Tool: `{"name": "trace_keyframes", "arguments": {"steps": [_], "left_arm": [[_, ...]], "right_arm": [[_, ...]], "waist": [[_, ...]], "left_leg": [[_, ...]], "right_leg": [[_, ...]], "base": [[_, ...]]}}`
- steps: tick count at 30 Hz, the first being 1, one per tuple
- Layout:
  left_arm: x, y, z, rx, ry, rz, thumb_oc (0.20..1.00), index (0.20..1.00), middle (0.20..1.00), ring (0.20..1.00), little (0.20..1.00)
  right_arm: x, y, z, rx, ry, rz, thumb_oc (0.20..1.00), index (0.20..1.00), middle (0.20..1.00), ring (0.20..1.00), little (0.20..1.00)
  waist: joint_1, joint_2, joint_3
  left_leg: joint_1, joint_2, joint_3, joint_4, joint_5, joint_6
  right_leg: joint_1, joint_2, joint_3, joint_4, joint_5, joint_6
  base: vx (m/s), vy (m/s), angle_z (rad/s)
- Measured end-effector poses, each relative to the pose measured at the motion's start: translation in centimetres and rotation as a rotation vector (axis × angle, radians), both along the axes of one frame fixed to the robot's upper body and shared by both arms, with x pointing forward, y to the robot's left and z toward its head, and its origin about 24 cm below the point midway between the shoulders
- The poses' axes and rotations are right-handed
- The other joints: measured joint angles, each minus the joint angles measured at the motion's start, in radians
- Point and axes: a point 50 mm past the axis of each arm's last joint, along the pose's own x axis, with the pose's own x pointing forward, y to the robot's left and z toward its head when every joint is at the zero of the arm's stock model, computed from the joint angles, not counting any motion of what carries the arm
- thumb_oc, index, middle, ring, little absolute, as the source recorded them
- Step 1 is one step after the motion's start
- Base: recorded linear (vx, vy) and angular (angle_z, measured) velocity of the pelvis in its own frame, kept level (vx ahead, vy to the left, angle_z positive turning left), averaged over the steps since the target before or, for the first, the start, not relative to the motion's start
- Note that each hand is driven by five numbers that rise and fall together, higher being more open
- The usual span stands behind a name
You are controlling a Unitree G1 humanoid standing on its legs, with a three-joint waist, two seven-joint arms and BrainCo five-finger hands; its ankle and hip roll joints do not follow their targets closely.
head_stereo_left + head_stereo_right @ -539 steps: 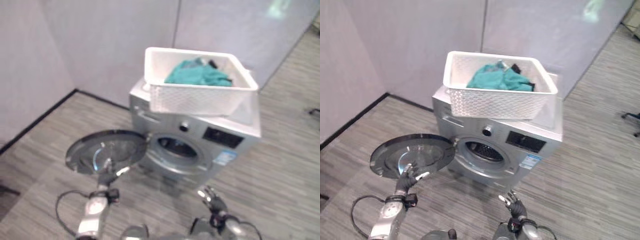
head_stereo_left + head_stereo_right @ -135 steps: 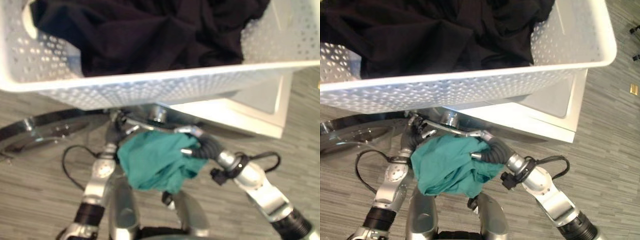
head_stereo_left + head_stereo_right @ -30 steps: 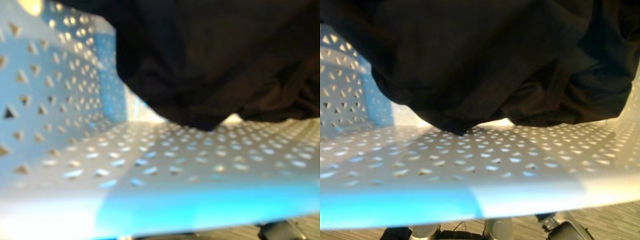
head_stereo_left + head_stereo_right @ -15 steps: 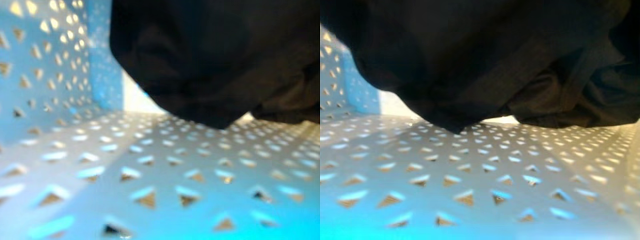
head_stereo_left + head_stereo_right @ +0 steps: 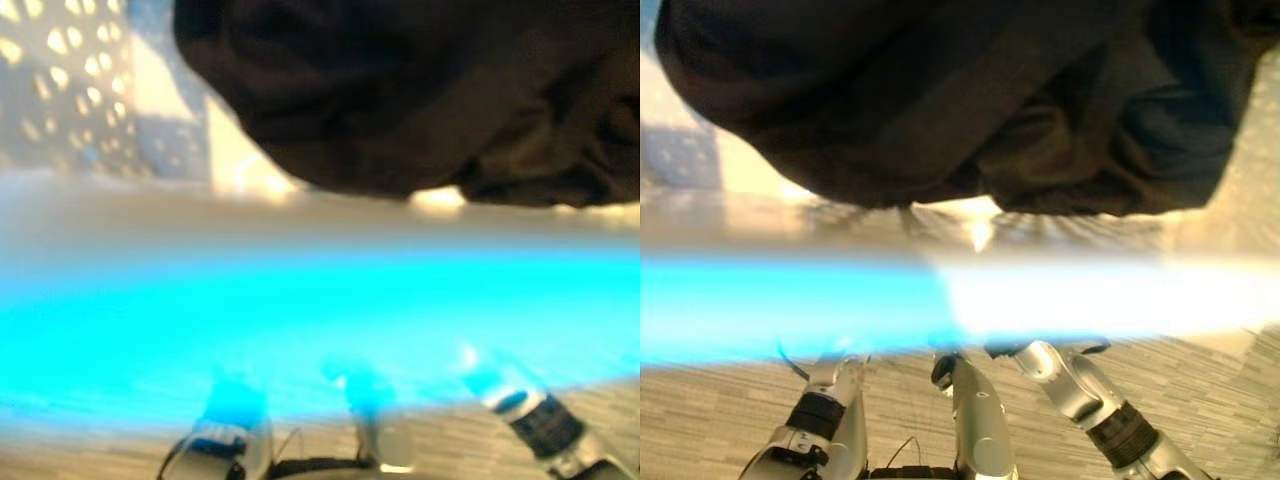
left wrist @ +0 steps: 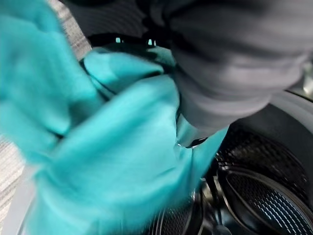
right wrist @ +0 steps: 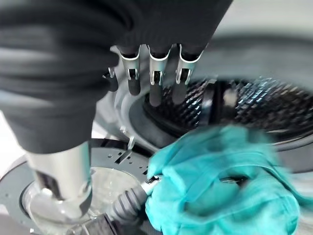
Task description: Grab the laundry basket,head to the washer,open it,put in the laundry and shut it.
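The right hand (image 7: 154, 58) is hovering in front of the washer (image 7: 127, 122) with its fingers (image 7: 128, 78) hanging straight and slack, gripping nothing and pointing toward the rim of the drum (image 7: 244, 105). Just beside it, the left hand (image 6: 225, 73) is reaching into the teal garment (image 7: 220, 191). That hand is sinking into the folds, gripping the cloth.

The teal garment is sitting bunched right at the mouth of the drum, in front of the perforated metal wall and partly over the dark door seal, with loose folds trailing outside the opening. In the left wrist view the cloth is covering most of what lies ahead of the hand, and the drum is showing past it.

The round washer door (image 7: 19, 196) is standing swung open beside the opening, its glass bowl facing out.

Seen from the head, the white perforated laundry basket (image 5: 1060, 290) is sitting very close below the camera, its near rim running across both eye views. A black garment (image 5: 940, 100) is lying heaped inside it, touching the basket's floor and spreading toward the far wall. Below the rim, both silver arms are reaching forward under the basket, over the grey plank floor (image 5: 1210, 390)
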Motion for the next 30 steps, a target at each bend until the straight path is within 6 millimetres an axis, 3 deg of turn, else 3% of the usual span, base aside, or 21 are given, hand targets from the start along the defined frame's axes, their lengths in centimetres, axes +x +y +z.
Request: {"name": "trace_keyframes", "arguments": {"steps": [4,9,11,16,20,22,25,27,30], "left_arm": [[-0.2,2.6,-0.5,0.004,0.023,0.099,0.200,0.200,0.200,0.200,0.200],[-0.1,4.6,0.2,0.013,0.007,0.179,0.200,0.200,0.200,0.200,0.200],[0.0,4.8,1.2,0.000,-0.039,0.198,0.200,0.200,0.200,0.200,0.200],[0.8,3.3,2.3,-0.063,-0.074,0.190,0.200,0.200,0.200,0.200,0.200],[2.4,0.8,4.7,-0.132,-0.136,0.147,0.200,0.200,0.200,0.200,0.200],[3.4,-0.2,6.9,-0.158,-0.197,0.126,0.200,0.200,0.200,0.200,0.200],[4.0,-0.9,8.1,-0.181,-0.229,0.115,0.200,0.200,0.200,0.200,0.200],[4.8,-1.0,7.5,-0.203,-0.186,0.138,0.200,0.200,0.200,0.200,0.200],[5.1,0.6,7.3,-0.217,-0.173,0.195,0.200,0.200,0.200,0.200,0.200]], "right_arm": [[-1.8,-2.4,-0.7,0.079,0.105,-0.062,1.000,1.000,1.000,1.000,1.000],[-5.0,-4.5,1.9,-0.001,0.063,-0.047,1.000,1.000,1.000,1.000,1.000],[-5.4,-4.7,3.1,0.004,0.005,-0.043,1.000,1.000,1.000,1.000,1.000],[-4.9,-5.5,3.5,0.125,-0.064,-0.159,1.000,1.000,1.000,1.000,1.000],[-3.9,-8.3,3.1,0.250,-0.129,-0.391,1.000,1.000,1.000,1.000,1.000],[-3.3,-12.6,2.7,0.303,-0.177,-0.659,1.000,1.000,1.000,1.000,1.000],[-3.2,-18.7,1.9,0.352,-0.210,-0.996,1.000,1.000,1.000,1.000,1.000],[-5.3,-26.5,-1.3,0.399,-0.169,-1.411,1.000,1.000,1.000,1.000,1.000],[-9.6,-31.6,-3.9,0.462,-0.092,-1.738,1.000,1.000,1.000,1.000,1.000]], "waist": [[-0.021,-0.029,-0.020],[-0.035,-0.030,-0.021],[-0.047,-0.039,-0.027],[-0.081,-0.041,-0.029],[-0.108,-0.042,-0.029],[-0.127,-0.043,-0.030],[-0.133,-0.044,-0.031],[-0.129,-0.050,-0.032],[-0.128,-0.053,-0.035]], "left_leg": [[0.005,0.011,0.004,0.001,0.003,0.003],[0.027,0.010,0.016,0.000,0.006,0.006],[0.036,0.016,0.024,0.001,0.006,0.006],[0.036,0.018,0.029,0.004,0.005,0.003],[0.035,0.017,0.047,0.005,0.007,0.004],[0.023,0.014,0.061,0.003,0.006,0.004],[0.016,0.005,0.069,-0.002,0.006,0.005],[0.016,-0.009,0.069,-0.001,0.007,0.006],[0.016,-0.024,0.072,-0.011,0.016,0.030]], "right_leg": [[0.009,0.009,0.008,-0.017,0.012,-0.002],[0.041,0.017,0.016,-0.059,0.043,0.002],[0.050,0.023,0.021,-0.073,0.052,0.001],[0.057,0.031,0.030,-0.098,0.073,-0.001],[0.052,0.024,0.038,-0.104,0.081,0.011],[0.038,0.016,0.036,-0.114,0.090,0.025],[0.036,0.006,0.034,-0.136,0.099,0.039],[0.042,-0.006,0.035,-0.135,0.105,0.048],[0.043,-0.016,0.033,-0.141,0.116,0.055]], "base": [[-0.04,0.006,-0.05],[-0.03,-0.023,-0.06],[-0.02,-0.035,-0.11],[0.00,-0.030,-0.07],[0.01,-0.013,-0.08],[0.03,-0.001,-0.13],[0.02,0.005,0.01],[0.03,-0.005,0.19],[0.01,-0.006,0.09]]}}
